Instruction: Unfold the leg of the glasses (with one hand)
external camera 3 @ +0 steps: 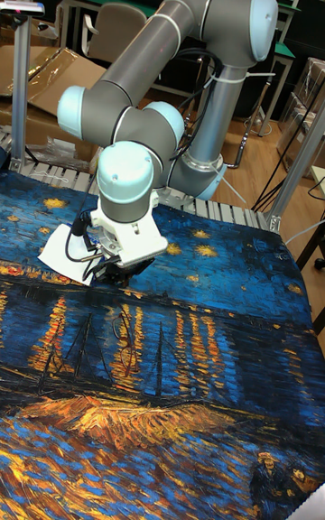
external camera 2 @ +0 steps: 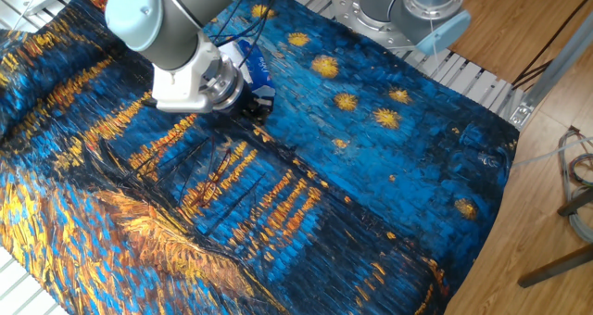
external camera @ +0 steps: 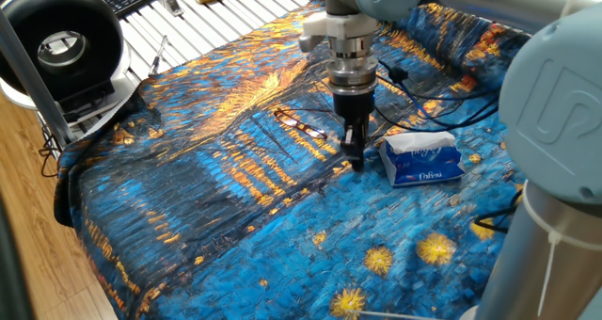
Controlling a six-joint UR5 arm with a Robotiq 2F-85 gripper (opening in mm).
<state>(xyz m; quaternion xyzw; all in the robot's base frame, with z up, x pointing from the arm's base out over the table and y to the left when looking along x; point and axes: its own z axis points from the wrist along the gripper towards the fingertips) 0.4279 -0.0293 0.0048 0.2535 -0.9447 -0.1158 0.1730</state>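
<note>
Pointing down at a tilt, the hand (external camera: 354, 156) is seen low over the tabletop (external camera: 235, 216), which is covered by a blue-and-orange painted cloth (external camera 2: 371, 167). The jaws are close together at the tips, with only a narrow slit visible between them in one fixed view; whether anything is pinched cannot be told. The tips are at or just above the cloth; contact cannot be confirmed.

The glasses (external camera: 301, 124) are lying on the cloth just to the camera-left of the jaws and slightly farther from the camera in that view. A thin dark leg is seen running from the frame toward the jaws, but whether it reaches them cannot be told. In the other fixed view and the tall fixed view the glasses are visible on the cloth, clear of the wrist.

A blue-white tissue pack (external camera: 421, 158) is lying close on the opposite side of the jaws, near but apart. Black cables (external camera: 442, 99) are trailing over the cloth beyond the jaws. A black fan (external camera: 61, 42) is standing well away, off the cloth's edge.
</note>
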